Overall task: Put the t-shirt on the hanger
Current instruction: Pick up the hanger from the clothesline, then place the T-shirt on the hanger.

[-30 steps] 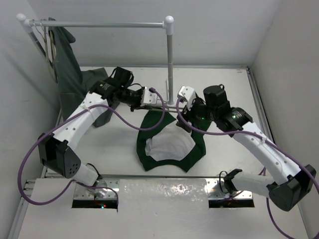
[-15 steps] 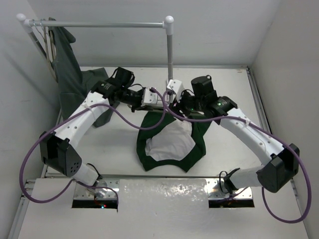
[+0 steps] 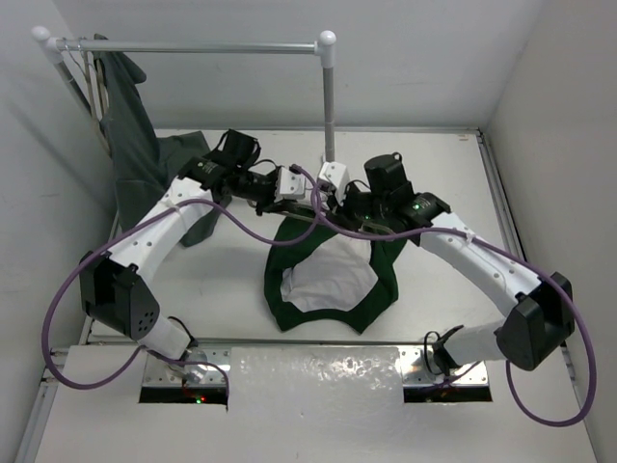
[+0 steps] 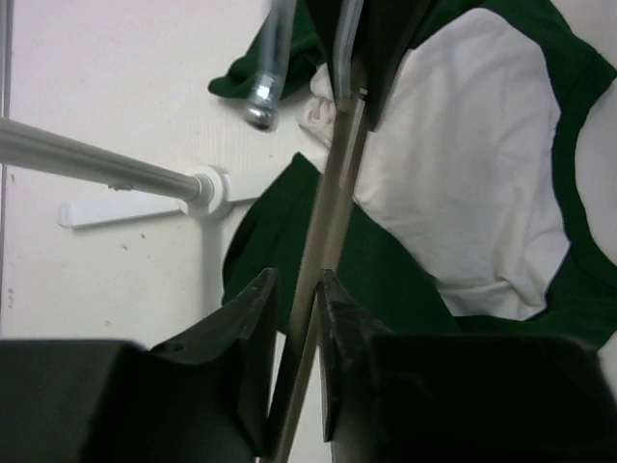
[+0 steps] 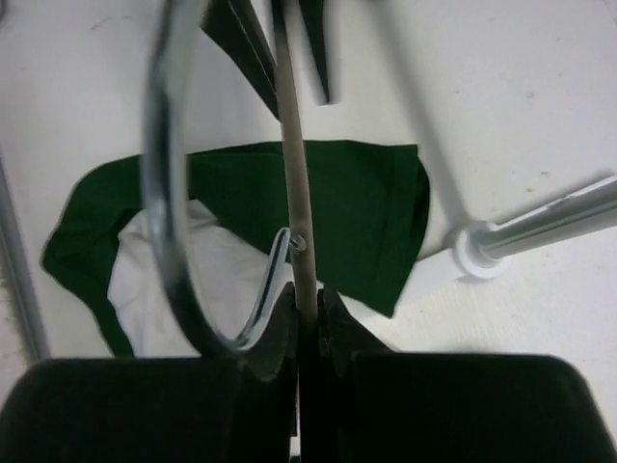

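The t-shirt (image 3: 328,275), dark green with a white panel, lies crumpled on the table below both grippers and is seen as well in the left wrist view (image 4: 482,174) and the right wrist view (image 5: 357,212). The hanger (image 4: 333,193) is held in the air above it. My left gripper (image 4: 299,289) is shut on its thin bar. My right gripper (image 5: 307,299) is shut on the same bar (image 5: 289,145) just below the metal hook (image 5: 164,193). In the top view the left gripper (image 3: 301,196) and right gripper (image 3: 328,201) almost meet, facing each other.
A clothes rack stands at the back, its upright pole (image 3: 329,106) just behind the grippers and its rail (image 3: 193,46) along the top. A dull grey-green garment (image 3: 135,145) hangs at the rail's left end. The pole's white base (image 4: 207,188) sits close to the shirt.
My right gripper has swung left to the hanger and closed on its bar beside the hook. The left gripper has stayed in place with the hanger in it.
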